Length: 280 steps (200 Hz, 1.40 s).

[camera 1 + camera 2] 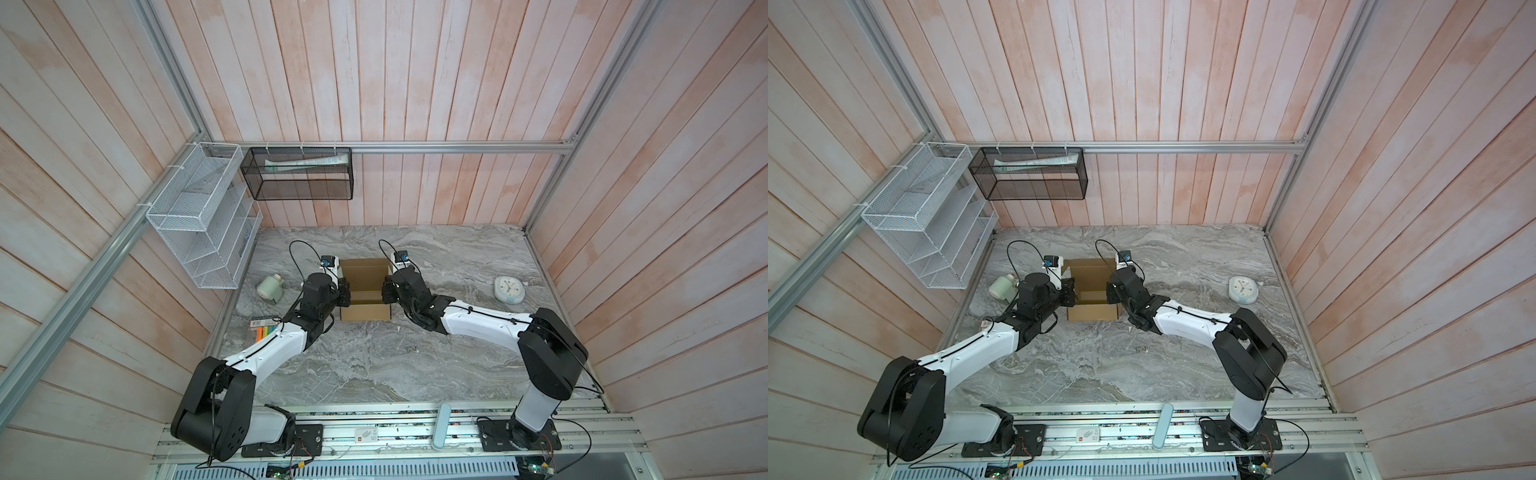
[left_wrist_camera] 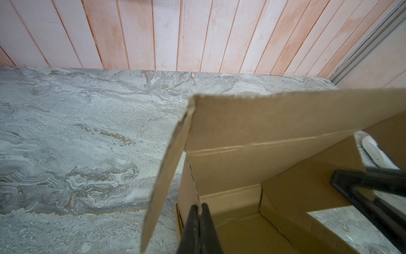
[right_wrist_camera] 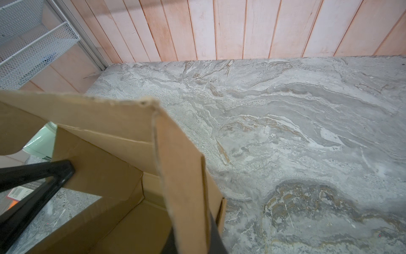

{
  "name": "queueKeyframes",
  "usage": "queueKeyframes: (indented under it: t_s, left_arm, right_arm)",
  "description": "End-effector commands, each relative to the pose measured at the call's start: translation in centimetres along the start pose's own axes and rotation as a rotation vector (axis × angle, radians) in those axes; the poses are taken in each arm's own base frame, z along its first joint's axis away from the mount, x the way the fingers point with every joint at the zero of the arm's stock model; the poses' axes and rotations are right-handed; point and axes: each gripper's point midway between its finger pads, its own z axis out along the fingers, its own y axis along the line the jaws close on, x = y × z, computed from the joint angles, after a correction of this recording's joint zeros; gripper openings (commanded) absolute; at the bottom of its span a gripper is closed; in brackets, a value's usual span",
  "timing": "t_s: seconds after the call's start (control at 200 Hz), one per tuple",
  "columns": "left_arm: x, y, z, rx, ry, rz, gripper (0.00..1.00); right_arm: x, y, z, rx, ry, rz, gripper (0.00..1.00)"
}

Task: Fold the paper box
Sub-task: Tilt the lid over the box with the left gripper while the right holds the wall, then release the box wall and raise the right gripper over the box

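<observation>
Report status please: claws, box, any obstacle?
Left claw shut on paper box left wall. Right claw shut on right wall. Box open, back flap up. Clock lies apart, nothing blocking.

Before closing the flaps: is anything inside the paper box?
Only bare cardboard floor shows inside the paper box; nothing loose is visible. Its raised walls and flaps hide the near corners.

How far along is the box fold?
Partly done. Done: the paper box has its side walls and rear panel standing. In hand: the left gripper and right gripper each pinch a side wall. Left: the near flap looks untucked, and the top is open.
</observation>
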Motion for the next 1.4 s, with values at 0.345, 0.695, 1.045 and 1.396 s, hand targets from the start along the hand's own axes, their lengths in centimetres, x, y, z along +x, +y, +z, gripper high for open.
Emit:
queueKeyframes:
  t_s: [0.345, 0.695, 1.045, 1.396]
  left_arm:
    - [2.1, -1.1, -0.5, 0.045, 0.045, 0.005, 0.00]
    - [2.3, -1.0, -0.5, 0.038, 0.041, 0.010, 0.00]
    - [2.2, -1.0, -0.3, 0.035, 0.038, 0.015, 0.00]
    - [2.1, -1.1, -0.2, 0.038, 0.038, 0.020, 0.00]
  right_arm:
    - [-0.3, 2.3, -0.8, -0.072, -0.001, 0.000, 0.22]
    - [-1.7, 1.9, -2.8, -0.059, -0.007, -0.035, 0.33]
    - [-2.5, 0.7, -5.2, -0.027, -0.002, -0.090, 0.39]
    - [-6.0, 0.6, -6.9, -0.027, -0.038, -0.187, 0.42]
